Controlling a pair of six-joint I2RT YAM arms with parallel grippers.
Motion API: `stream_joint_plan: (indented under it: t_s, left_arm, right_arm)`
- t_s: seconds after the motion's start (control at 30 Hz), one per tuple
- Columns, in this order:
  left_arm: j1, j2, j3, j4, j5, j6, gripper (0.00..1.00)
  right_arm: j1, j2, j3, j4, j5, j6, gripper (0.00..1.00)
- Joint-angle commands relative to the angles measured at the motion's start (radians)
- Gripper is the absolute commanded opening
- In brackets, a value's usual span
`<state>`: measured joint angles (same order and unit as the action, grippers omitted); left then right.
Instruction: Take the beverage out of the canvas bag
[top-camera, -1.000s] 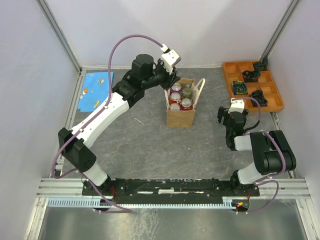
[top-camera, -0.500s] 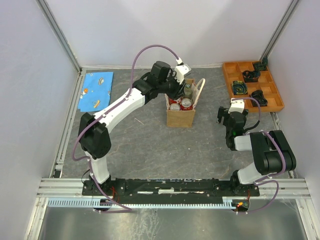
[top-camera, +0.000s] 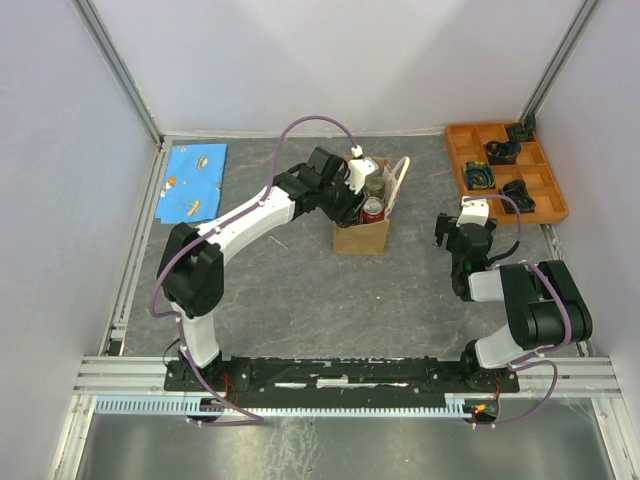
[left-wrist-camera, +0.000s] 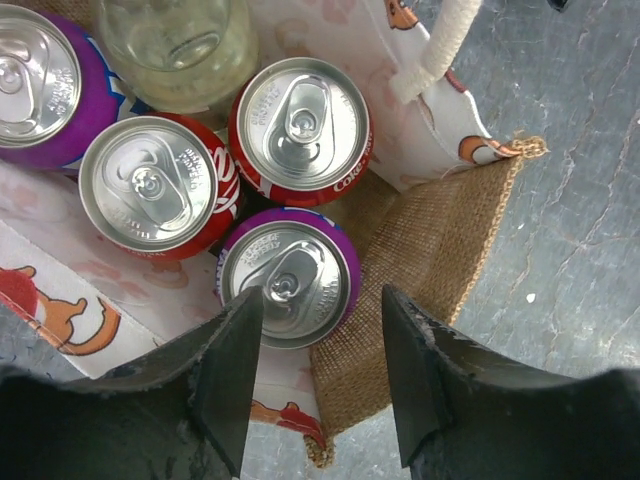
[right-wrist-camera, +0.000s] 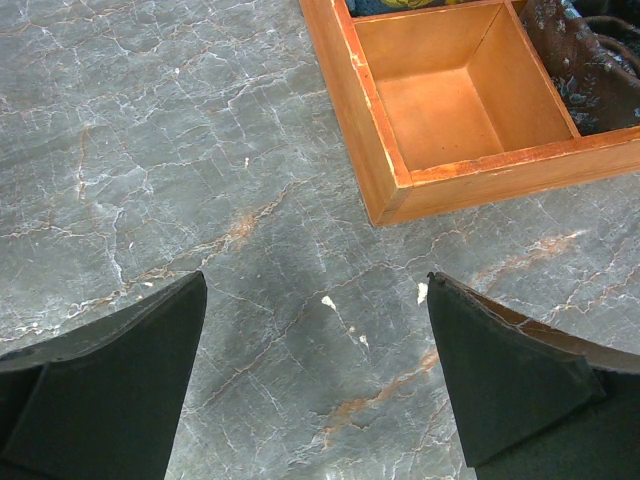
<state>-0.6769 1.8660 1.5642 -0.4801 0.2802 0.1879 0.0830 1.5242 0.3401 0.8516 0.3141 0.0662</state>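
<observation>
The tan canvas bag (top-camera: 362, 236) with cream handles stands upright mid-table; in the left wrist view its burlap wall (left-wrist-camera: 430, 240) and printed lining show. Inside are two purple cans (left-wrist-camera: 288, 277), two red cans (left-wrist-camera: 300, 130) and a clear glass bottle (left-wrist-camera: 180, 45). My left gripper (top-camera: 355, 196) hovers over the bag's left side, open and empty; in its wrist view (left-wrist-camera: 322, 310) the jaws straddle the bag's corner, one finger overlapping the near purple can's rim. My right gripper (top-camera: 462, 228) is open and empty over bare table (right-wrist-camera: 315, 295), right of the bag.
An orange compartment tray (top-camera: 458, 160) with dark objects stands at the back right; its corner (right-wrist-camera: 385, 190) lies just beyond my right gripper. A blue printed cloth (top-camera: 194, 180) lies at the back left. Grey walls enclose the table.
My left arm has come down over the bag's opening, now covering its left cans in the top view. The right arm has not moved.
</observation>
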Motion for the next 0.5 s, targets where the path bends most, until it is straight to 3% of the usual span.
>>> stream_joint_plan:
  t_s: [0.0,0.2,0.3,0.47]
  left_arm:
    - [-0.009,0.017,0.002,-0.001,-0.001,-0.029,0.61]
    - [-0.022,0.019,-0.003,-0.003,0.007,-0.078,0.78]
    - [-0.026,0.032,-0.005,-0.004,-0.032,-0.1,1.0]
    - [-0.029,0.065,0.012,-0.006,-0.098,-0.125,0.99]
  right_arm:
    - [-0.004,-0.013,0.017,0.032,0.005,0.007,0.99]
    - [-0.003,-0.012,0.017,0.032,0.005,0.007,0.99]
    - [-0.004,-0.013,0.017,0.033,0.005,0.007,0.99]
    - [-0.004,-0.012,0.017,0.032,0.005,0.007,0.99]
